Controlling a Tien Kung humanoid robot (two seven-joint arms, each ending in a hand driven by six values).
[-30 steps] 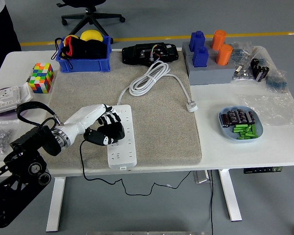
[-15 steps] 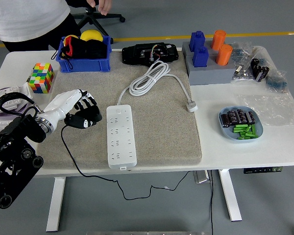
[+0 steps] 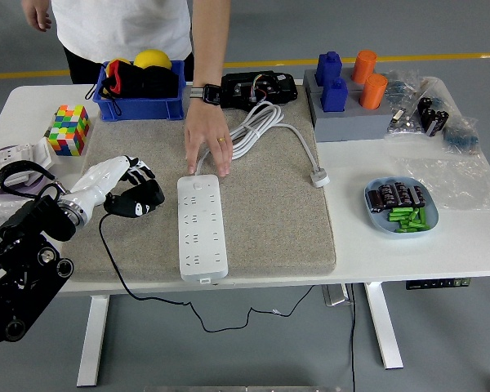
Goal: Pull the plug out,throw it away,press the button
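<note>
A white power strip [image 3: 202, 233] lies lengthwise on the grey mat [image 3: 278, 220], with no plug in its sockets. My left hand [image 3: 135, 196] hovers just left of the strip's far end, fingers curled on a black plug [image 3: 124, 207]. The plug's thin black cable [image 3: 106, 249] trails off the table's front edge. A person stands at the far side, and their hand [image 3: 206, 139] reaches down with its fingertips on the strip's far end. My right arm is out of view.
Coiled white cord [image 3: 249, 131] with its plug [image 3: 319, 177] lies behind the strip. Blue bin [image 3: 143, 104] and colour cube [image 3: 69, 129] stand at back left, black device [image 3: 257, 88] at back centre. Blue and orange blocks [image 3: 347, 94] and a dish of batteries [image 3: 401, 206] are at right.
My left hand pulled the black plug off the strip and carried it left. A person stepped up and laid a hand on the strip's far end.
</note>
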